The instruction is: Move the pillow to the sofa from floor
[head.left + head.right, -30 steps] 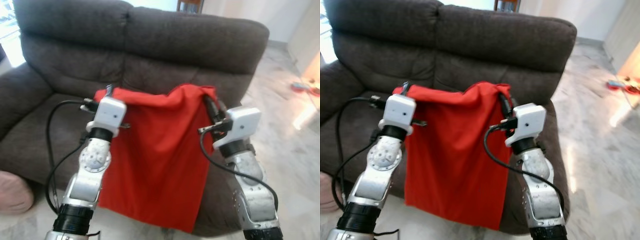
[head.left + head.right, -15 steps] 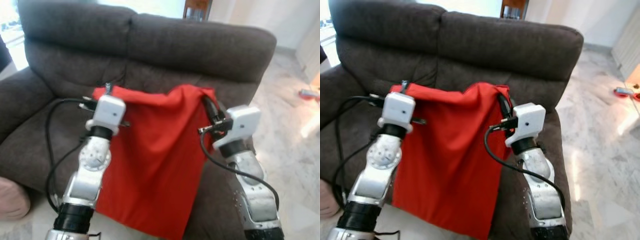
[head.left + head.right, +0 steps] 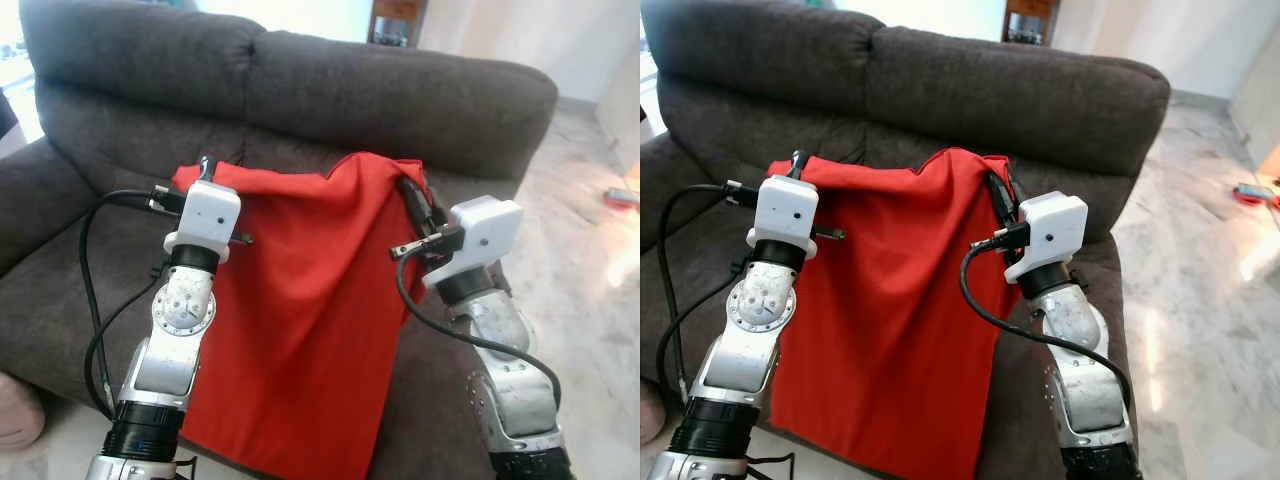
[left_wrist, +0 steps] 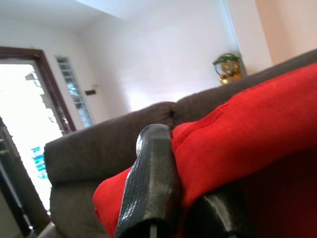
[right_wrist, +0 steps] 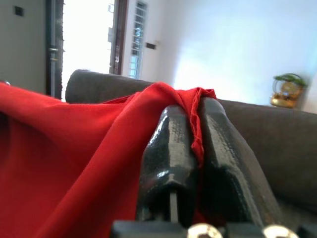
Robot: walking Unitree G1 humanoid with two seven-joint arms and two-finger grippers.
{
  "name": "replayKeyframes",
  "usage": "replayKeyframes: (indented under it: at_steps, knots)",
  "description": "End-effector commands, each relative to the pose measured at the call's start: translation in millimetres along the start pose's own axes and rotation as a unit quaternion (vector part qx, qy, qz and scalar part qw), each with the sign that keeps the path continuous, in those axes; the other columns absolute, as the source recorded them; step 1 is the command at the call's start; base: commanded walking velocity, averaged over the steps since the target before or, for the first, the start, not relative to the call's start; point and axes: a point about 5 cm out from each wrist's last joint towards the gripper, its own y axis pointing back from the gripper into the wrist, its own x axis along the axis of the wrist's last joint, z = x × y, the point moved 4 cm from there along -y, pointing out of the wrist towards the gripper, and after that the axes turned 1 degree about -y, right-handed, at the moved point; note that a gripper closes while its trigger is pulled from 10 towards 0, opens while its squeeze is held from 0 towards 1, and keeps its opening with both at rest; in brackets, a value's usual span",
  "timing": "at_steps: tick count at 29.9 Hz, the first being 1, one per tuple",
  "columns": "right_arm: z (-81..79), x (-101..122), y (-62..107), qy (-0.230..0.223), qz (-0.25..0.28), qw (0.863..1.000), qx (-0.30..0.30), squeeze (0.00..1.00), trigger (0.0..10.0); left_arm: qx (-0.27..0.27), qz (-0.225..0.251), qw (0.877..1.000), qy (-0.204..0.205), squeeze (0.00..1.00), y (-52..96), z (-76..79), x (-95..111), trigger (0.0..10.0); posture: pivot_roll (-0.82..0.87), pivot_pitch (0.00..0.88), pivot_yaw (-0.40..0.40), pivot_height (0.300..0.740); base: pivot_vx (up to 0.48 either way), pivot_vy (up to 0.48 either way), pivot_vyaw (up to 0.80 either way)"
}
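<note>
A flat red pillow (image 3: 300, 300) hangs between my two arms in front of the dark brown sofa (image 3: 300, 90). My left gripper (image 3: 198, 172) is shut on its upper left corner, and the left wrist view shows the black fingers (image 4: 151, 183) pinching the red cloth (image 4: 247, 129). At the upper right corner my right gripper (image 3: 410, 192) is shut on the fabric, which bunches between the fingers (image 5: 171, 148) in the right wrist view. The pillow's lower edge dangles over the front of the sofa seat (image 3: 70, 290).
A pink cushion (image 3: 15, 410) lies on the floor at the lower left. Pale marble floor (image 3: 590, 290) spreads to the right of the sofa, with a small red and blue object (image 3: 622, 197) on it. The sofa's armrest (image 3: 30, 190) rises on the left.
The camera has closed in on the sofa. Both arms have carried the pillow slightly higher and further over the seat; both grips are unchanged.
</note>
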Motion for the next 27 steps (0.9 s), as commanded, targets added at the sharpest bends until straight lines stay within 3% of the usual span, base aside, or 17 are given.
replayKeyframes:
  at_steps: [1,11,16,21,27]
  knots:
    - [-2.3,14.8,-3.9,0.001,0.029,1.000,0.006,0.00,10.0,0.008,0.057,0.998,0.000,0.00,-7.1,-3.5,27.6,10.0,0.10,0.000,-0.063,0.740,0.296,0.000,0.80]
    - [0.4,5.9,-1.9,-0.006,0.007,1.000,0.004,0.00,10.0,-0.012,0.043,0.999,0.002,0.00,-2.1,3.8,19.9,10.0,0.10,0.000,-0.065,0.740,0.174,0.000,0.00]
    - [-3.0,-4.4,-1.2,0.002,-0.020,1.000,0.011,0.00,10.0,-0.080,-0.007,0.997,0.006,0.00,2.7,26.3,-0.7,10.0,0.11,0.000,-0.065,0.740,0.000,0.000,0.00]
    - [7.1,-22.2,3.4,0.024,-0.068,0.997,-0.012,0.00,10.0,-0.184,-0.052,0.982,0.011,0.00,17.4,60.7,-17.3,10.0,0.10,0.000,-0.064,0.740,0.000,0.000,0.00]
    - [7.1,-24.0,4.1,0.020,-0.073,0.997,-0.010,0.00,10.0,-0.200,-0.049,0.978,0.006,0.00,21.2,67.1,-15.4,10.0,0.10,0.000,-0.065,0.740,0.000,0.000,0.00]
